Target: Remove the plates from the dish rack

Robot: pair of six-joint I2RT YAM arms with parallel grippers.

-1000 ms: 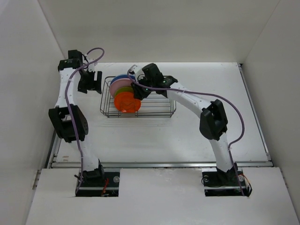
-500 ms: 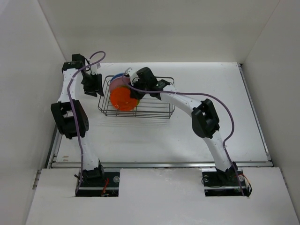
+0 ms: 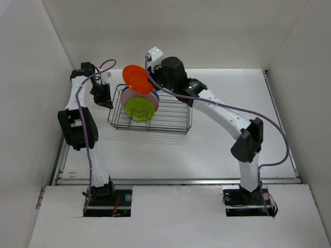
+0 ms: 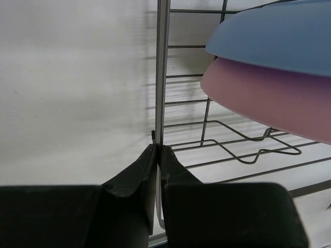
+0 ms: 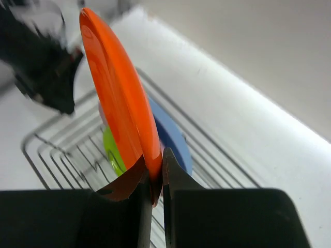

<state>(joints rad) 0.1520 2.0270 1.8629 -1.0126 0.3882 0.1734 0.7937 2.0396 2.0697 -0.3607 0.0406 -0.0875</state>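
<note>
The right gripper point(image 5: 153, 165) fills the bottom of the frame, its two dark fingers pinched together on the lower rim of an orange plate point(image 5: 116, 98). The plate is seen edge-on and slants up toward 11 o'clock, lifted above a dark wire dish rack point(image 5: 77, 155). Behind it in the rack, a blue plate point(image 5: 173, 139) shows at 3 o'clock of the orange rim and a sliver of lime green plate point(image 5: 113, 150) at 9 o'clock. A dark, blurred machine part point(image 5: 44, 72) sits at 10 o'clock. A white table point(image 5: 232, 129) stretches toward 4 o'clock.
</note>
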